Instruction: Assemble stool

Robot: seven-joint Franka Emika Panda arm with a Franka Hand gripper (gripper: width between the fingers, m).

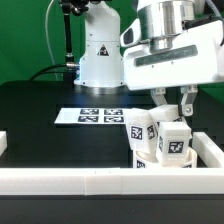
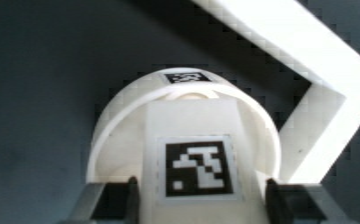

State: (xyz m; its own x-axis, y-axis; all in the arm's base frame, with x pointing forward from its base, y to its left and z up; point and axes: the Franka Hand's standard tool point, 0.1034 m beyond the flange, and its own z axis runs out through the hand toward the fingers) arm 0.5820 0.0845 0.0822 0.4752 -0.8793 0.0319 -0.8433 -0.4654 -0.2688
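The white stool parts stand in a cluster at the exterior view's right, by the rail corner. One is a blocky leg (image 1: 176,143) with a black-and-white tag; more tagged white pieces (image 1: 140,130) stand beside it. My gripper (image 1: 171,104) hangs right over the cluster, fingers pointing down. In the wrist view a tagged leg (image 2: 198,160) fills the gap between my fingers (image 2: 115,200) and touches both pads. It stands against the round white seat (image 2: 132,110). A second tag (image 2: 191,76) shows beyond it. The gripper is shut on this leg.
The long white border rail (image 1: 100,182) runs along the front and turns up the exterior view's right (image 2: 319,70). The marker board (image 1: 100,115) lies flat mid-table. The robot base (image 1: 100,50) stands behind it. A white block (image 1: 3,143) sits at the left edge.
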